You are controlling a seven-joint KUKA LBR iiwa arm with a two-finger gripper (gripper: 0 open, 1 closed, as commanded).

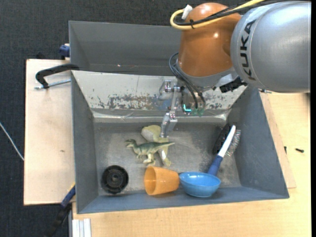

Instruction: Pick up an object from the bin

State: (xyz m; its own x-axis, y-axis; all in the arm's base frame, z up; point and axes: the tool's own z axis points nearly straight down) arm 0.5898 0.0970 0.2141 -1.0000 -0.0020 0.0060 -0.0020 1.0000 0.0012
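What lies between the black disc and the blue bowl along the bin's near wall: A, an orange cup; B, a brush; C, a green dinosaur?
A: the orange cup lies on its side between the black disc and the blue bowl.

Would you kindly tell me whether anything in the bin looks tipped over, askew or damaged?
The orange cup lies tipped on its side at the front of the bin, beside the blue bowl. The black brush leans askew against the right wall. The back wall's paint is scuffed.
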